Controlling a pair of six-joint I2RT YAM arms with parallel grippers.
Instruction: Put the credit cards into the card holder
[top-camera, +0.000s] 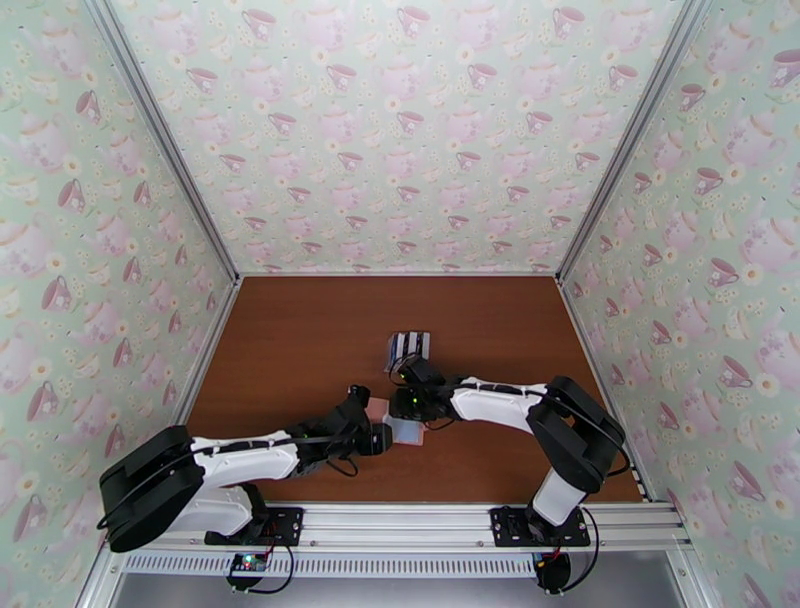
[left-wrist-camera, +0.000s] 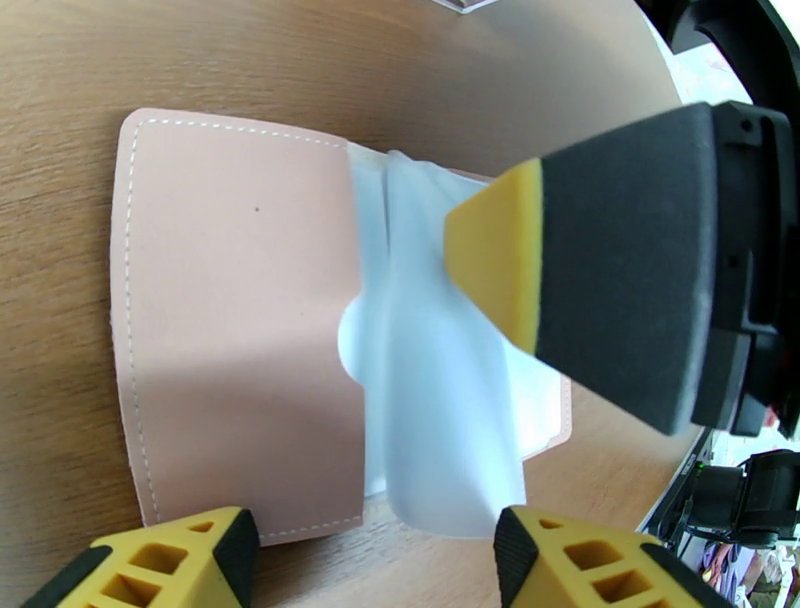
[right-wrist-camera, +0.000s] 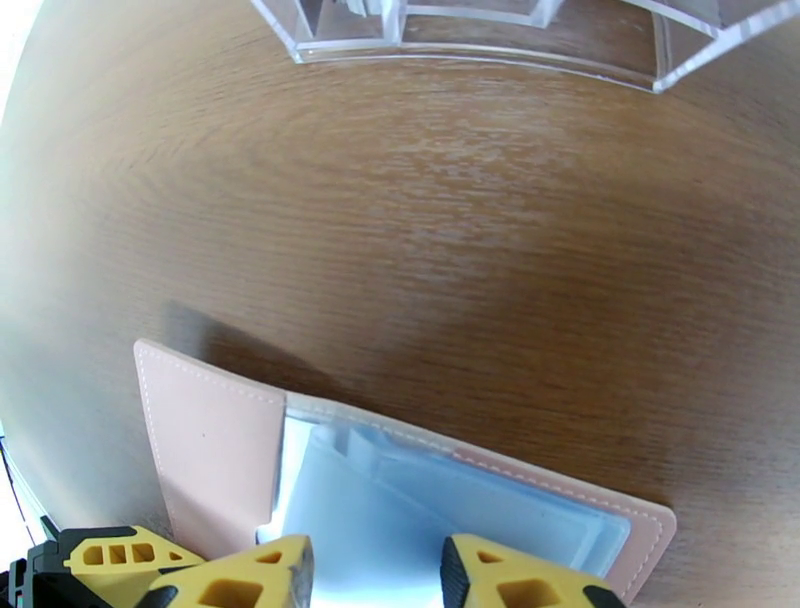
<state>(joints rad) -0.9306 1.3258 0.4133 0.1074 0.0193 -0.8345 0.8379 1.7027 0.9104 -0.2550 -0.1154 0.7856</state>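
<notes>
My left gripper (left-wrist-camera: 370, 545) hangs parted over the card holder (left-wrist-camera: 240, 320); my right gripper (right-wrist-camera: 375, 560), parted too, pins its sleeves (left-wrist-camera: 430, 420). I'd hold them flat.

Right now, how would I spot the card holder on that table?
On the brown table, on the near side of the clear slotted rack, lies the card holder, opened flat. Unlike the transparent rack, it is dusty pink with white stitching and floppy clear sleeves.

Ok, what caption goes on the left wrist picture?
Pink wallet lying open on the table, clear sleeves showing, left tool open over it.
</notes>
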